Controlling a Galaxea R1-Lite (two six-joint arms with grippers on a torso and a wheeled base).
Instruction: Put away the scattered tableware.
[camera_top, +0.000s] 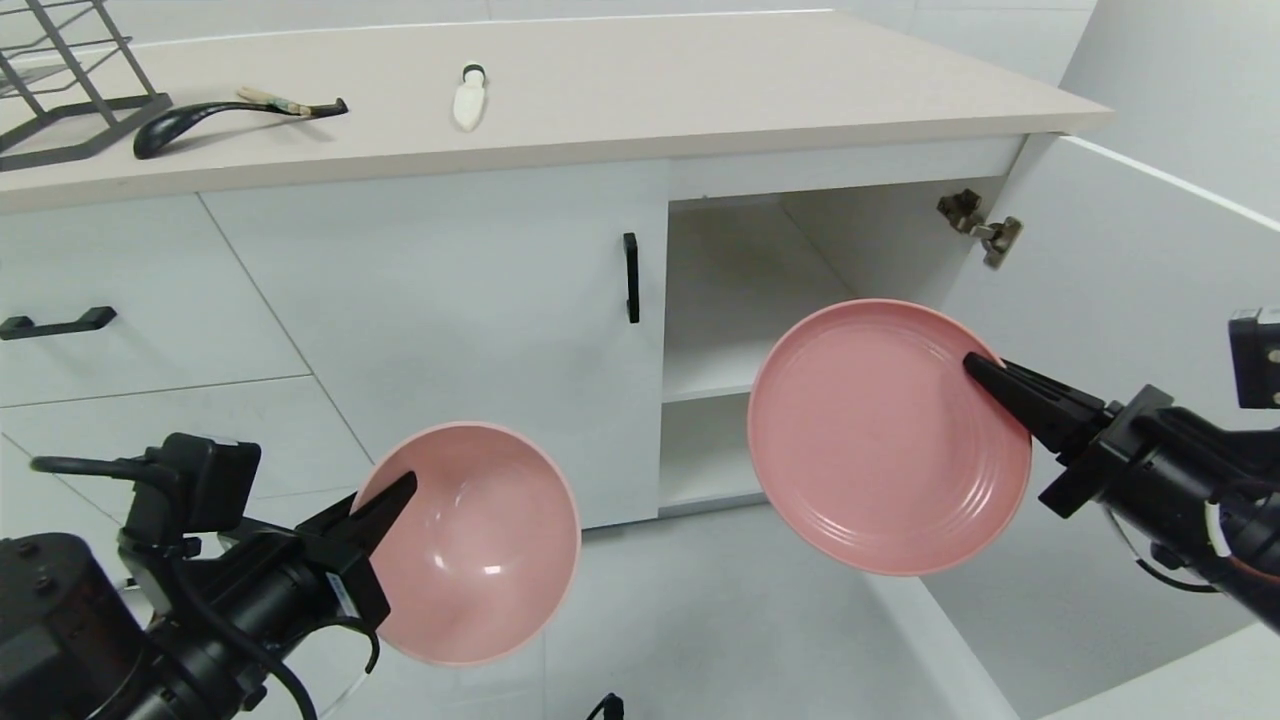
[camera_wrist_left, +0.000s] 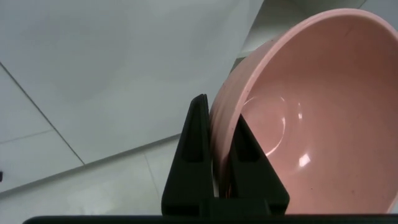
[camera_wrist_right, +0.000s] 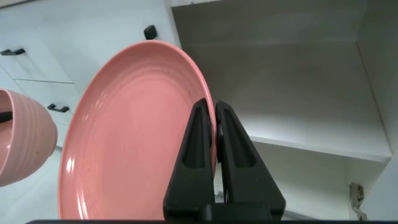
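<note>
Pinched at the rim in the narrow jaws of the right gripper (camera_top: 978, 368): a round pink ridged plastic plate (camera_top: 880, 440), on edge in the air before the open white cabinet (camera_top: 740, 300). Clamped likewise by the left gripper (camera_top: 400, 490): a deep pink plastic bowl (camera_top: 490, 550), lower down, in front of the closed door (camera_top: 450, 300).

Best to level the plate, slide it onto the middle shelf (camera_top: 715, 375), then ease off. Mind the swung-open door (camera_top: 1120, 330) just beside the right arm.

Lying on the bench (camera_top: 700, 90): black ladle (camera_top: 190, 125), small white spoon (camera_top: 468, 100), black wire rack (camera_top: 60, 100).

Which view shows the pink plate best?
Head view: the whole pink plate shows, tilted, with the right tool clamped on its rim. Right wrist view has it cropped, partly behind the tool; left wrist view shows the pink bowl.
</note>
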